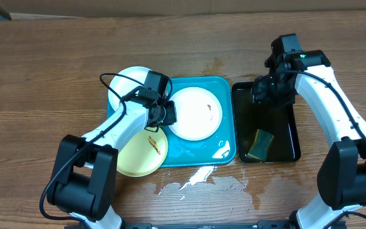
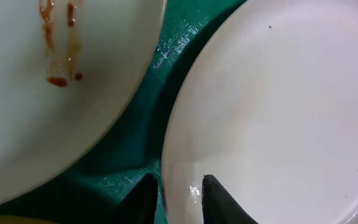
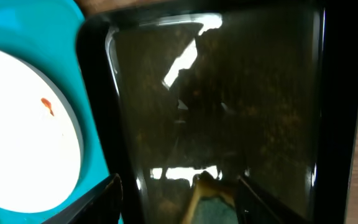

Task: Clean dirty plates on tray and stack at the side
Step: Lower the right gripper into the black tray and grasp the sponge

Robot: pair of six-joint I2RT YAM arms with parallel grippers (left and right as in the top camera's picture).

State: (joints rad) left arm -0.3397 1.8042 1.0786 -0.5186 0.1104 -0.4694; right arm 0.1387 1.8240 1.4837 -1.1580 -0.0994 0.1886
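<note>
Left claw [image 2: 179, 182] straddles white plate [image 2: 278, 112] rim, grip unclear; right claw [image 3: 179, 186] gapes near cut-off sponge [image 3: 211, 202].

I can read no text, label, brand, number or sign in any of my three views; the plates [image 1: 196, 113], the turquoise tray [image 1: 199, 154] and the black tray [image 1: 295, 137] show no lettering that I can make out from here.
</note>
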